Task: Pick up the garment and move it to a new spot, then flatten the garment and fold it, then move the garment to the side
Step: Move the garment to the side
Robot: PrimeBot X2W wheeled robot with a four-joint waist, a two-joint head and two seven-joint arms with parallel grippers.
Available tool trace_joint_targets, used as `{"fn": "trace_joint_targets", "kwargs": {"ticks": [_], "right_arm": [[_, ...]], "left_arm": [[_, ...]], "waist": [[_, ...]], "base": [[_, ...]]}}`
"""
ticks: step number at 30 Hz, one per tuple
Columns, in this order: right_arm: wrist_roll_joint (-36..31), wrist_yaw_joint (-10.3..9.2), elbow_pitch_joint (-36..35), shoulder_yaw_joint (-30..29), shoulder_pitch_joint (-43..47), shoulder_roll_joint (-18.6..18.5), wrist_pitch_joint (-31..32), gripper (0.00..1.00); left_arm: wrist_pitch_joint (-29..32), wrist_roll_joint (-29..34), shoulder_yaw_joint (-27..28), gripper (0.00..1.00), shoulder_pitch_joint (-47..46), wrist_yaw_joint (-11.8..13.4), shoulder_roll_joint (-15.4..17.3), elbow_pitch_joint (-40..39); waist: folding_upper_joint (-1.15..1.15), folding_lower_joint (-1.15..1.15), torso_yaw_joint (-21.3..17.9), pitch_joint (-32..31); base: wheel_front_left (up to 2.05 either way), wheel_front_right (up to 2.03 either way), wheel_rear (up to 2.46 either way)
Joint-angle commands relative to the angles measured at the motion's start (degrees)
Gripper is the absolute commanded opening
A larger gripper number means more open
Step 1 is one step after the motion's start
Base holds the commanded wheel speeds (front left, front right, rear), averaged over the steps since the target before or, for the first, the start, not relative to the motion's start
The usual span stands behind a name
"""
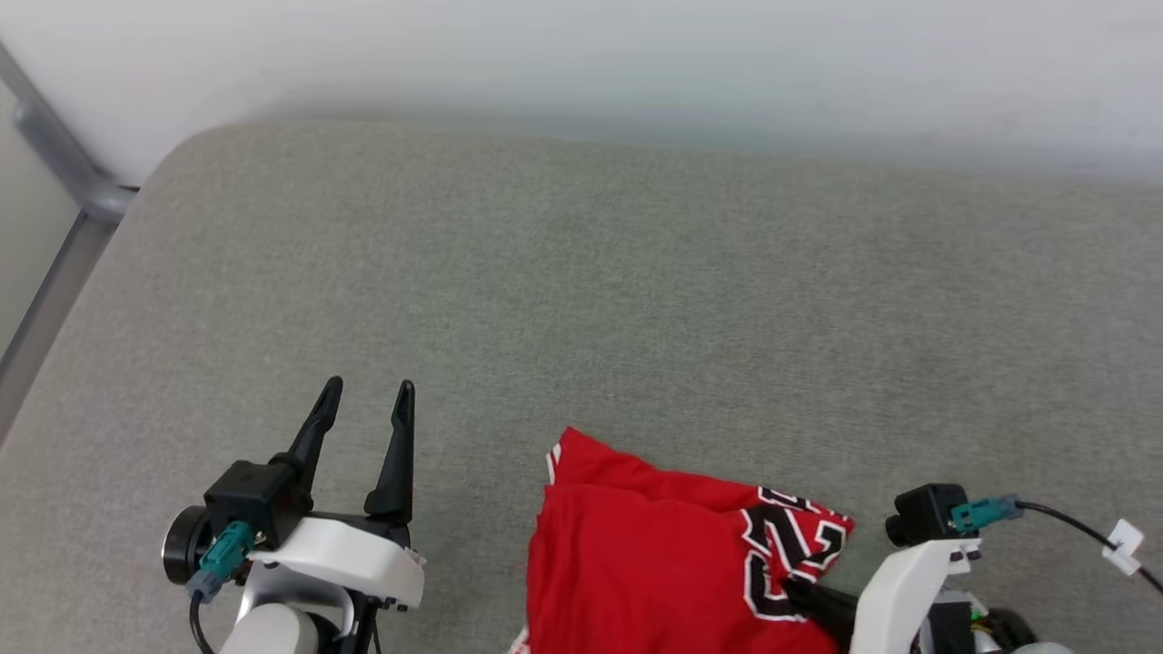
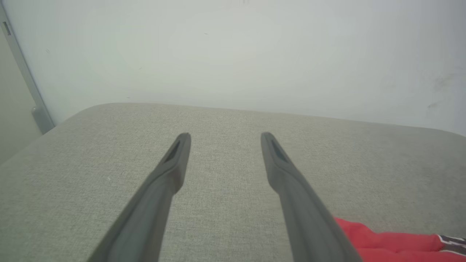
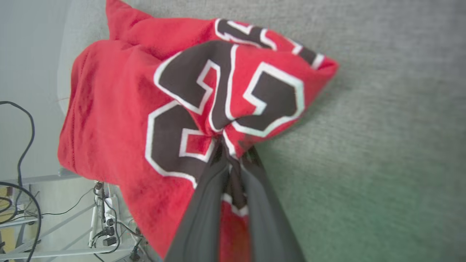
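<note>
Garment [image 1: 654, 554] bunched at near edge of grey cushion [image 1: 636, 272] (black number, white outline, faces up). Right gripper [image 3: 233, 154] clamped on fabric at number. Left gripper [image 1: 369, 391] spread wide, empty, over cushion left of garment.

Main thing here is a big grey-green woven cushion top [image 1: 636, 300] with a rounded corner up at 10 o'clock in the head view. Behind it, running 9 through 12 to 3, is a plain white wall [image 1: 581, 54]. There are a few faint scuffs on it at 3 o'clock in the left wrist view. A grey metal bar [image 1: 68, 159] slants in at 10 o'clock, just off that corner, and a flatter strip drops from it toward 8. In the right wrist view, 7 to 9 o'clock, black cables [image 3: 32, 129] loop around pale frame rails [image 3: 36, 178], and there's what looks like a white power strip [image 3: 97, 218] with plugs in it.
</note>
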Motion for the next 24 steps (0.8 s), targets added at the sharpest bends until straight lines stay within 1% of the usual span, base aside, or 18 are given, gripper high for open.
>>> {"fn": "trace_joint_targets", "kwargs": {"ticks": [1, 6, 7, 11, 14, 19, 24], "right_arm": [[-1.9, -0.05, -0.5, -0.3, -0.6, -1.6, -0.4, 0.00], [-6.7, -0.05, -2.1, -2.0, 0.3, -4.7, 0.6, 0.00], [-9.2, -0.05, -3.0, -4.0, 0.6, -7.1, 1.6, 0.00], [-11.8, -0.05, -4.0, -6.2, -0.3, -9.4, 2.4, 0.00], [-12.1, -0.05, -4.2, -7.8, -2.1, -10.0, 2.8, 0.00], [-14.1, -0.05, -3.5, -11.1, -6.8, -10.3, 1.1, 0.00], [-16.0, -0.05, -1.1, -16.8, -13.7, -11.1, -2.4, 0.00]], "left_arm": [[-0.2, 0.4, 0.2, 1.00, 0.7, -0.1, 0.3, -0.3], [-0.2, 0.8, 0.4, 1.00, 2.5, 0.2, 0.8, -1.1], [-0.1, 0.7, 0.2, 1.00, 3.2, 0.3, 0.9, -1.8], [-0.1, 0.8, 0.0, 1.00, 3.9, 0.5, 1.0, -3.2], [0.1, 1.2, -0.2, 1.00, 3.2, 0.5, 1.2, -4.2], [0.6, 1.5, -0.8, 1.00, 0.8, 0.0, 1.9, -6.2], [1.2, 2.3, -1.5, 1.00, -3.0, -1.1, 2.8, -8.4]], "waist": [[0.00, 0.00, -1.7, -1.6], [0.00, 0.00, -6.0, -3.1], [0.00, 0.00, -9.3, -3.1], [0.00, 0.00, -14.0, -2.2], [0.00, 0.00, -17.2, -0.4], [0.00, 0.00, -20.9, 4.1], [0.00, 0.00, -22.6, 10.1]], "base": [[0.00, 0.00, 0.00], [0.00, 0.00, 0.00], [0.00, 0.00, 0.00], [0.00, 0.00, 0.00], [0.00, 0.00, 0.00], [0.00, 0.00, 0.00], [0.00, 0.00, 0.00]]}}
